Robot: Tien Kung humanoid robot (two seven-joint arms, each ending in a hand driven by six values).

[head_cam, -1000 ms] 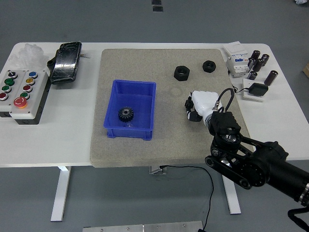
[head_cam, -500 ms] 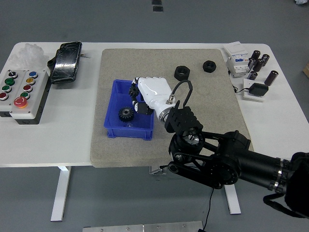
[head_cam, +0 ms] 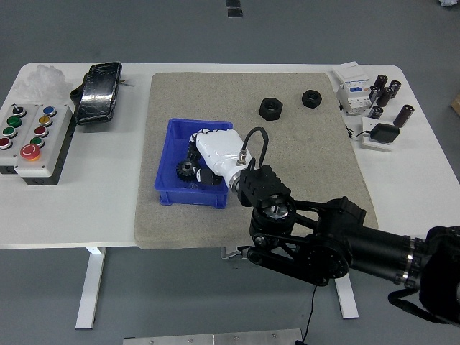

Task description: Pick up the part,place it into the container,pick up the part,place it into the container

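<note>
My right hand (head_cam: 195, 159), white with black joints, reaches into the blue bin (head_cam: 175, 195) from the right. Its fingers (head_cam: 203, 134) are curled, and a small dark part seems to be held between them, mostly hidden. A black gear (head_cam: 184, 171) lies on the bin floor just left of the fingertips. Two black nuts rest on the grey mat (head_cam: 316, 158), a larger nut (head_cam: 270, 108) and a smaller nut (head_cam: 310, 96) to its right. The left arm does not show.
A button box (head_cam: 29, 136) and a black wrapped object (head_cam: 98, 92) stand on the table's left. Electrical parts, dark cylinders (head_cam: 384, 95) and a white module (head_cam: 352, 90) crowd the far right corner. My black forearm (head_cam: 330, 241) crosses the mat's near edge.
My right hand has swung left from the mat's right-middle to over the bin, then sunk lower into it beside the gear. The nuts have not moved.
</note>
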